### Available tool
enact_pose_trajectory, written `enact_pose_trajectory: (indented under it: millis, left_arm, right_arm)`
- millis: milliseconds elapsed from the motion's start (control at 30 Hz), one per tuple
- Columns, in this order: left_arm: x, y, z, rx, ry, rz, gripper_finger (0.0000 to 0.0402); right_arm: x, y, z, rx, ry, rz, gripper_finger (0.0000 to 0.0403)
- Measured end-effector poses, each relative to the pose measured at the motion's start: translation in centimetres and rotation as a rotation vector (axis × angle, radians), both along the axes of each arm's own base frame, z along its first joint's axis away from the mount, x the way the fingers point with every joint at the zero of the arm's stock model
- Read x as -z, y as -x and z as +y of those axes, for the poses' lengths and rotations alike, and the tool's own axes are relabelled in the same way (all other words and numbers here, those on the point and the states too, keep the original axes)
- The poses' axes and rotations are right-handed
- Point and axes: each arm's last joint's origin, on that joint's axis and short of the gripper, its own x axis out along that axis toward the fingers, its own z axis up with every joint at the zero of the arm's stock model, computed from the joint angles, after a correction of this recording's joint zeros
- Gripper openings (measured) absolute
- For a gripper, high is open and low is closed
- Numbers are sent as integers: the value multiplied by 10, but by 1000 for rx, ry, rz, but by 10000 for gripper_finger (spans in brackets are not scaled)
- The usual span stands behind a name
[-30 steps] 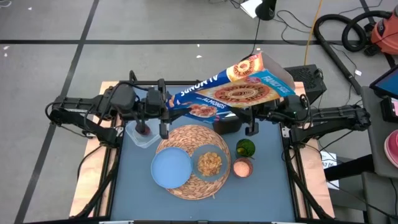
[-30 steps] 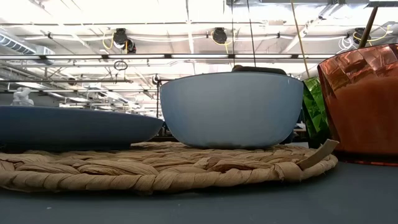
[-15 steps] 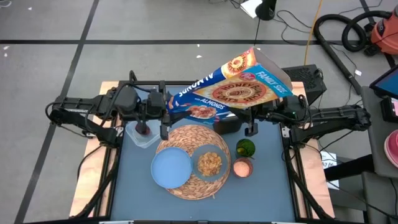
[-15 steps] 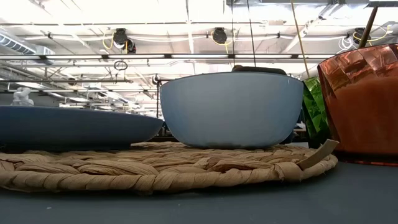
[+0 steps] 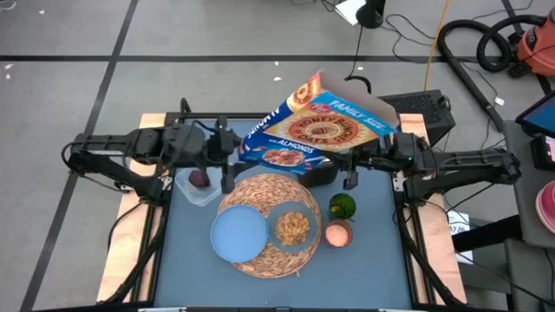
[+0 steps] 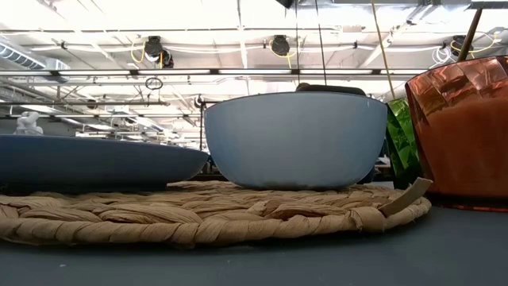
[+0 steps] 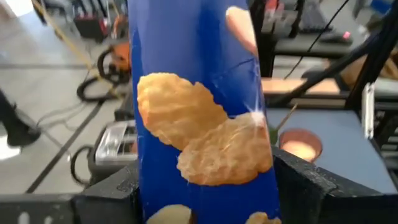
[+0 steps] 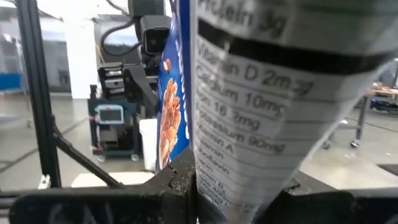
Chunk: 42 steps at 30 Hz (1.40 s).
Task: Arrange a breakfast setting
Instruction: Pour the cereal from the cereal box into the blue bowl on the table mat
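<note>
Blue counter below both tools. Held aloft between them, tilted: blue cereal box, being let go at one end by left tool, fingers opening at its sides, and clamped at the other by right tool, closed on it. Beneath and nearer than the tools, round woven straw mat carrying light-blue plate and light-blue bowl of tan cereal. Just below left tool, clear square plastic tub with small dark-red fruit. Below right tool, beside the mat, orange-pink cup.

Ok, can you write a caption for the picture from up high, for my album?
As the left claw lets go, the right holds a cereal box above the straw mat, plate and cereal bowl.
</note>
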Motion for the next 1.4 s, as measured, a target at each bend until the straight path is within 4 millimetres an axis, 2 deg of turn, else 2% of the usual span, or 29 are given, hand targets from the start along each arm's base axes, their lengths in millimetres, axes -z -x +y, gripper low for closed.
enact_pose_trajectory:
  millis: [233, 667, 967, 1400]
  left_arm:
    - [10, 4, 7, -46, 28, 101, 239]
    - [21, 10, 9, -84, 89, 227, 239]
    - [22, 11, 9, -107, 130, 233, 239]
    - [22, 11, 9, -116, 147, 228, 239]
  right_arm:
    - [-2, 14, -1, 43, -6, 27, 91]
    - [-3, 47, -8, 305, -9, 106, 91]
    - [7, 66, -14, 582, 9, 245, 91]
    - [26, 75, -19, 851, 28, 420, 91]
